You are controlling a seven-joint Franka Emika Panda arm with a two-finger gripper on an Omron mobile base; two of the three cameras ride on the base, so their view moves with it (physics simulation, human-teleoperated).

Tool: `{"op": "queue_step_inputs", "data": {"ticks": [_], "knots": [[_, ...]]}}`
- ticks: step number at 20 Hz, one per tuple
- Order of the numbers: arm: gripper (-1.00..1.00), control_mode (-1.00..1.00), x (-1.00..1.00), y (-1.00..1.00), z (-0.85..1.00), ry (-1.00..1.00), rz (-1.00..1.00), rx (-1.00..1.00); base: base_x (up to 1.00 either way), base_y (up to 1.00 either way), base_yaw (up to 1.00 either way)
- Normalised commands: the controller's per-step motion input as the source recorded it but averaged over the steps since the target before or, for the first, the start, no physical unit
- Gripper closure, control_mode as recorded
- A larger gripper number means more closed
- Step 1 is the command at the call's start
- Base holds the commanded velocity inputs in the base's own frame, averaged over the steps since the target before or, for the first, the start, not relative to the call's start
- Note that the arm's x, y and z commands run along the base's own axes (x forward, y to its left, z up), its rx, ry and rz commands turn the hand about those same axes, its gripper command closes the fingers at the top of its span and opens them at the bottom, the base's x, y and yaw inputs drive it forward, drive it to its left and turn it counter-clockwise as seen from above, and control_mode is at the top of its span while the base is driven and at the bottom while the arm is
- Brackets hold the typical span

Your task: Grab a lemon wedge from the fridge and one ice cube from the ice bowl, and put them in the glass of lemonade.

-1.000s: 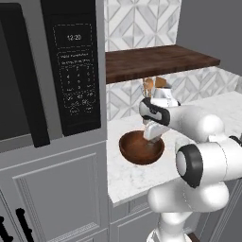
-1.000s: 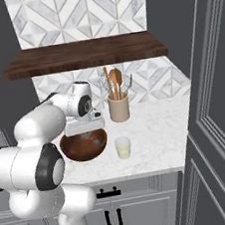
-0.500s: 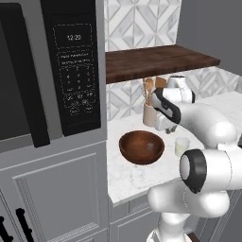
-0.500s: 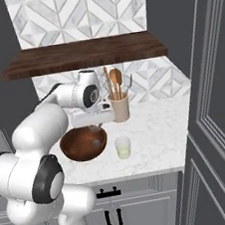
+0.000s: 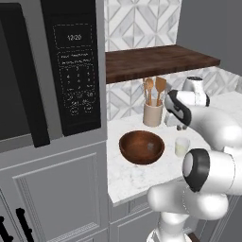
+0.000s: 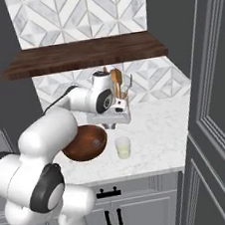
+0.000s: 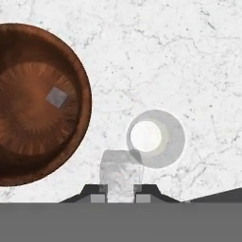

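You've got the gripper (image 7: 118,196) clamped on an ice cube (image 7: 120,178) just short of the glass of lemonade (image 7: 155,138); it's tiny, slick, prob light; keep pads on flat faces.

This is a home kitchen. A white marble counter (image 5: 132,177) stands on light grey panelled cabinets (image 5: 56,198) with black handles (image 6: 114,221). Behind it the wall has tiles (image 6: 71,14) with a grey and white diamond pattern, and a dark wooden shelf (image 6: 84,54) hangs on this wall. At the left a black microwave (image 5: 71,71) with a keypad and a clock display is built into the cabinet front. On the counter stand a beige crock (image 5: 153,114) with wooden spoons, a brown wooden bowl (image 5: 141,147) and a small glass (image 6: 122,147) of pale drink.
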Motion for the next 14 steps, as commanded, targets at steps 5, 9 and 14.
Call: {"op": "queue_step_inputs", "data": {"ticks": [5,9,14], "knots": [[1.0,-1.0,0.56,-0.31,-0.38,0.02,-0.1,0.02,0.0,0.0,0.0],[1.0,-1.0,0.47,0.0,-0.22,0.03,-0.03,0.0,0.0,0.0,0.0],[1.0,-1.0,0.0,-0.09,-0.27,0.0,0.0,0.0,0.0,0.0,0.0]]}}
